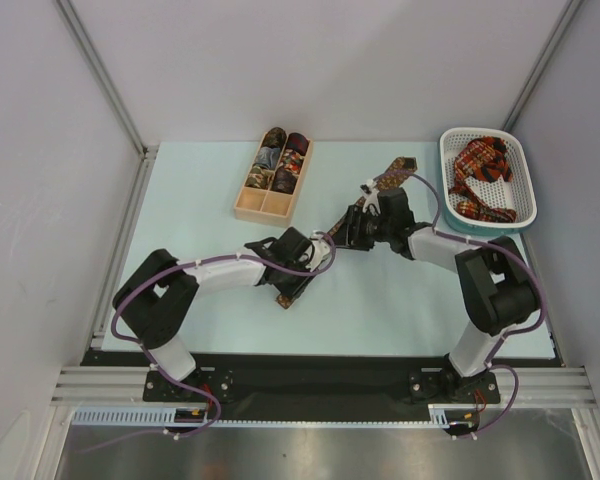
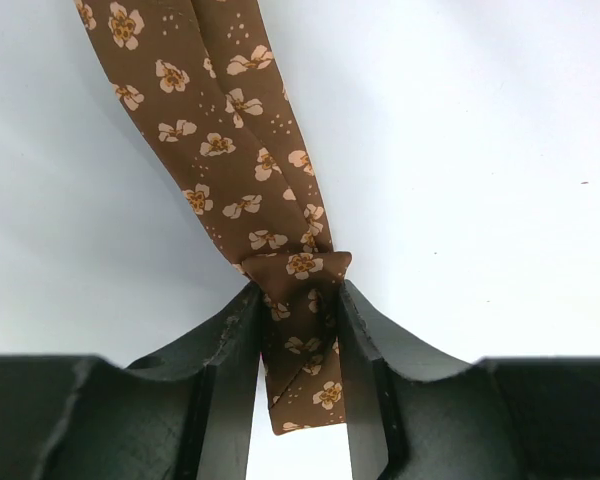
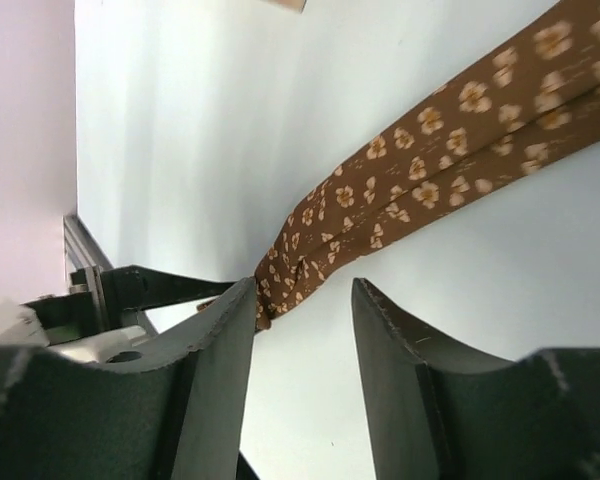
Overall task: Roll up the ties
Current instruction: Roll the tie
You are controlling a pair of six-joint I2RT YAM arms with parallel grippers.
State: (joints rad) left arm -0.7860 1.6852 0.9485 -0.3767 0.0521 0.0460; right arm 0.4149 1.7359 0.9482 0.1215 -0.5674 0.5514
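L claw (image 2: 298, 290) straddles brown tie (image 2: 235, 160) end, roll barely begun; R claw (image 3: 302, 287) agape, empty. Rolls (image 1: 283, 160) in box (image 1: 260, 213); ties (image 1: 480, 168) in basket (image 1: 446, 185) pending.

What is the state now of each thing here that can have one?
Brown tie: unrolled, stretched over the table, near end folded.
Left claw: partly open around the brown tie.
Right claw: open, tie at one finger.
Wooden box: far compartments hold rolls, near ones look empty.
White basket: holds red plaid ties, unrolled, heaped.
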